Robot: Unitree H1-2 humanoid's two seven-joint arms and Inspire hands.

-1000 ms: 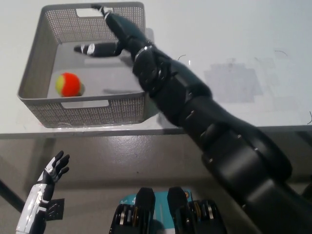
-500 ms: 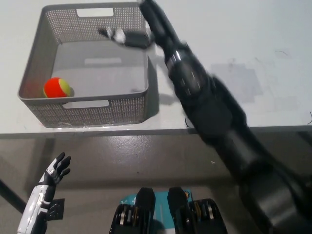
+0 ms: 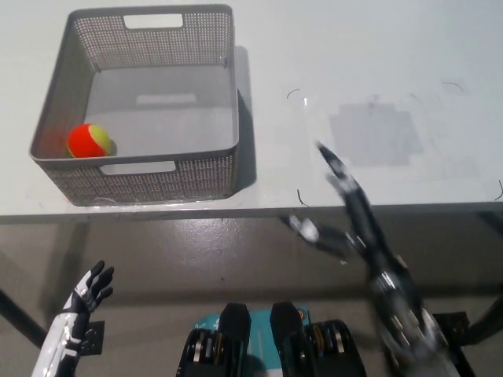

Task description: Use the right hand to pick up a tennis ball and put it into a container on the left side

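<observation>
Toward the upper left of the frame, one tennis ball (image 3: 88,140) is lying inside the single grey mesh basket (image 3: 224,94), tucked into its lower-left corner and touching the near wall. One basket, one ball; no other loose thing is showing on the white table (image 3: 369,63).

At lower right, the black right hand (image 3: 346,216) is hanging past the table's front edge, well apart from the basket, its fingers spread wide and holding nothing; it is blurred, so finer detail cannot be told. At the bottom left corner the white left hand (image 3: 90,287) is resting low, fingers apart and empty.

Little seems left to go wrong, judging by how things lie: the main risk is the right arm clipping the table edge or basket if it swings across, which could jolt the ball.
</observation>
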